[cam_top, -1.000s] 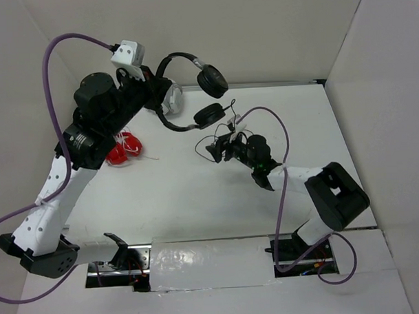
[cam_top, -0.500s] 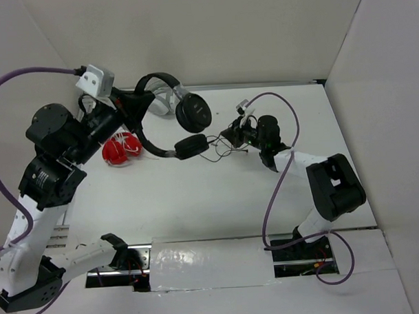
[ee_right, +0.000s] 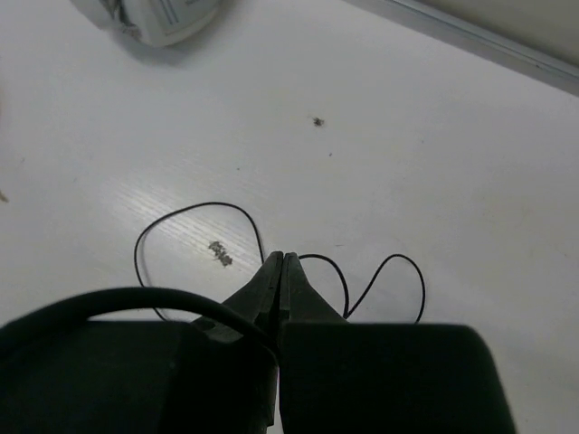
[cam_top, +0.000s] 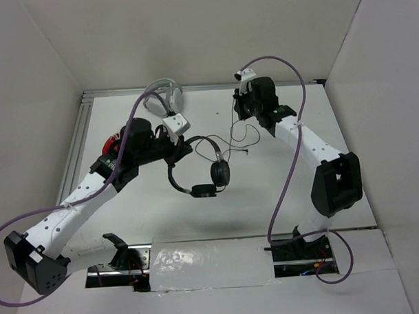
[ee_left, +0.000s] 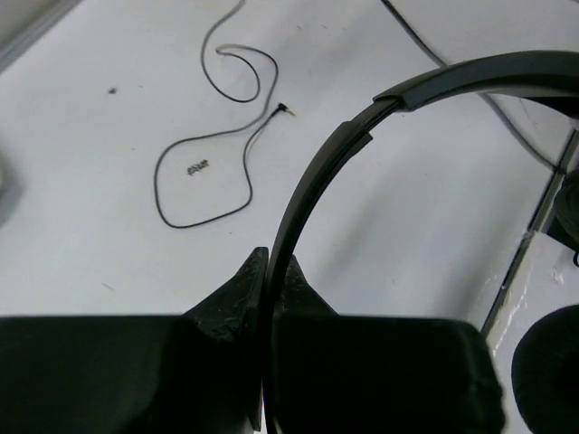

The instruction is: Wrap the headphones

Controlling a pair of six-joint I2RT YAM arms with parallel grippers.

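Headphones (cam_top: 205,191): black, on-ear, hanging clear of the bench (cam_top: 156,214) near its middle, earcups (cam_top: 219,173) lowest

Held by: left gripper (ee_left: 271,271), pinched narrow on the thin headband (ee_left: 362,136)

Cord (ee_right: 204,205): long and thin, lying in loose loops on the bench toward the far side, plug (ee_left: 285,108) free. One run is pinched in the right gripper (ee_right: 282,271), whose jaws we see pressed together

Step, as we judge it: cord drawn out from the set, with no turns on it that we can make out

Next move calls for carrying the cord round the headband or earcups under light tension, the left gripper steadying the set

Writing: one small dark mark (ee_right: 219,246) on the bench beside the cord, too small for us to read; no brand visible
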